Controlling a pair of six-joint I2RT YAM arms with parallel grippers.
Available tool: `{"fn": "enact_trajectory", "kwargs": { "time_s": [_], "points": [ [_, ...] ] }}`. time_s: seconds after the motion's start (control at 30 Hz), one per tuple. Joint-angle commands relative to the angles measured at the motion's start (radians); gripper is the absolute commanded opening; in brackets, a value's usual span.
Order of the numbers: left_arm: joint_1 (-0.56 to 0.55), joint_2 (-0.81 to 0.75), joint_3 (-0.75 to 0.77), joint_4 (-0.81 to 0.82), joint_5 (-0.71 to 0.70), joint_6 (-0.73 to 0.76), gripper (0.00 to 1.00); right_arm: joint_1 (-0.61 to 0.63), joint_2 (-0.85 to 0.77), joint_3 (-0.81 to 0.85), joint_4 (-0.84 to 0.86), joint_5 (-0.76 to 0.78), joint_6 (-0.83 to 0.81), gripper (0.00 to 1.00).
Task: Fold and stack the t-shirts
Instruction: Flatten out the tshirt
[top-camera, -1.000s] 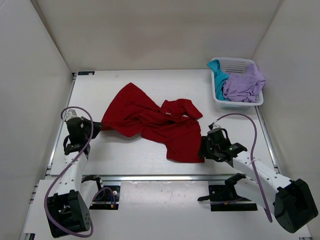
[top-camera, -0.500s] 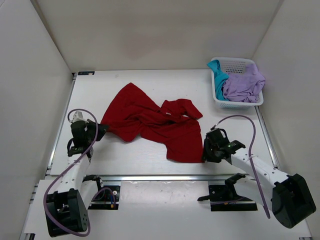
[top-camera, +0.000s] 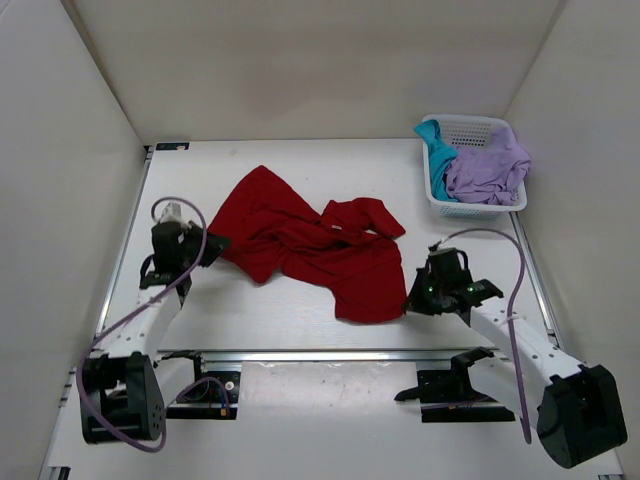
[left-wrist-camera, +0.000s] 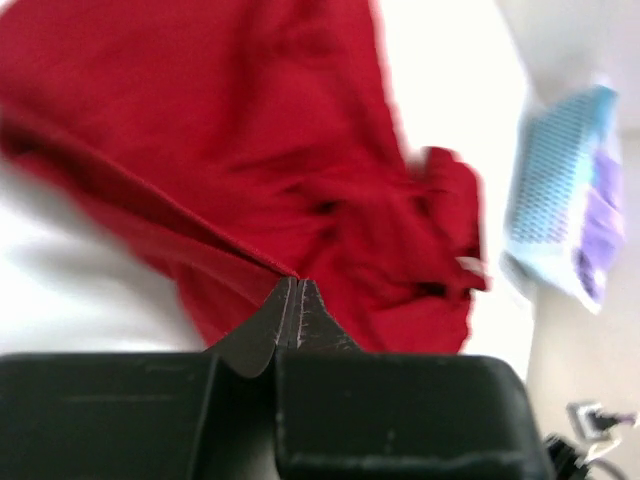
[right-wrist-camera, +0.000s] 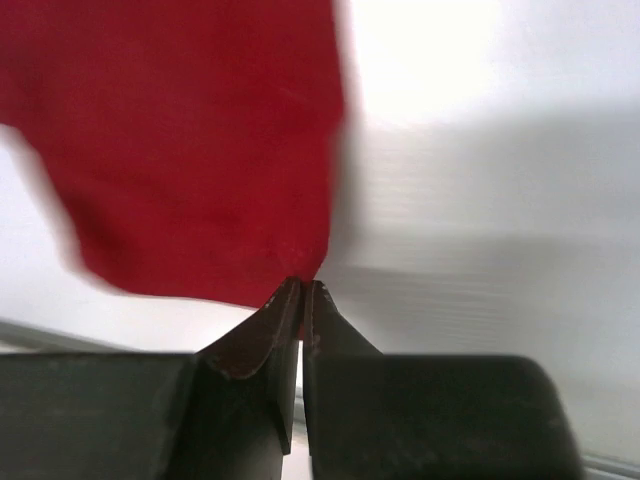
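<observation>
Currently, the deep red soft fabric t-shirt (top-camera: 310, 250) lies crumpled and unfolded on the white tabletop (top-camera: 260, 315), roughly midway between the two arms. The left jaws are clenched on a ridge of cloth at the garment's left edge; the left wrist view shows the fold running straight into the closed tips. The right jaws are likewise clenched, meeting at the near right corner of the hem, and the right wrist view suggests they hold only the very tip of that corner.

Hazards:
(a) The right-hand pinch looks shallow. If you pull outward briskly, the corner may slide free and the red t-shirt will slump into a heap.
(b) The left jaws appear to grip a fold rather than a single layer, so lifting may drag up bunched cloth that will not spread flat.
(c) One sleeve lies twisted over the body near the centre. Stretching from the two held points alone may tighten that twist instead of clearing it.
(d) An uneven pull could swing the cloth toward the white plastic mesh basket (top-camera: 478, 210) at the far right corner, which holds the teal-turquoise t-shirt (top-camera: 435, 150) and the pale lavender t-shirt (top-camera: 488, 168).

Draw both sides apart slowly and evenly, and watch the right corner.
</observation>
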Motion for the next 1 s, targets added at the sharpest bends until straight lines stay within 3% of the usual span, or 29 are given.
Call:
{"fn": "enact_trajectory", "kwargs": {
  "time_s": [0.0,0.13,0.2,0.27,0.37,0.47,0.53,0.63,0.7,0.8,0.87,0.9,0.97],
  "points": [
    [-0.051,0.077,0.268,-0.002,0.113,0.038,0.00,0.007,-0.054,0.291,0.006,0.026,-0.068,0.00],
    [-0.069,0.079,0.550,-0.095,0.188,0.034,0.00,0.084,0.006,0.746,-0.135,0.197,-0.169,0.00],
    [0.019,0.067,0.620,-0.109,0.231,0.002,0.00,0.147,0.032,0.882,-0.182,0.269,-0.201,0.00],
    [0.116,0.050,0.725,-0.094,0.346,-0.054,0.00,0.222,0.101,1.131,-0.227,0.422,-0.244,0.00],
    [0.297,0.041,0.793,0.057,0.512,-0.236,0.00,0.331,0.218,1.452,-0.310,0.559,-0.321,0.00],
    [0.379,0.065,0.865,0.152,0.581,-0.394,0.00,0.501,0.351,1.812,-0.347,0.723,-0.438,0.00],
    [0.394,0.070,0.885,0.217,0.586,-0.457,0.00,0.573,0.388,1.911,-0.297,0.792,-0.516,0.00],
    [0.431,0.102,0.947,0.220,0.564,-0.503,0.00,0.592,0.402,1.893,-0.165,0.803,-0.608,0.00],
    [0.445,0.130,1.060,0.114,0.514,-0.452,0.00,0.612,0.436,1.870,-0.007,0.891,-0.776,0.00],
    [0.448,0.145,1.131,-0.002,0.420,-0.350,0.00,0.621,0.550,1.964,0.120,0.966,-0.974,0.00],
    [0.429,0.170,1.117,-0.057,0.371,-0.295,0.00,0.568,0.603,1.933,0.246,0.948,-1.100,0.00],
    [0.425,0.174,1.102,-0.062,0.351,-0.289,0.00,0.525,0.605,1.913,0.253,0.914,-1.090,0.00],
    [0.383,0.185,1.031,-0.036,0.299,-0.247,0.00,0.291,0.650,1.910,0.169,0.705,-0.948,0.00]
  ]
}}
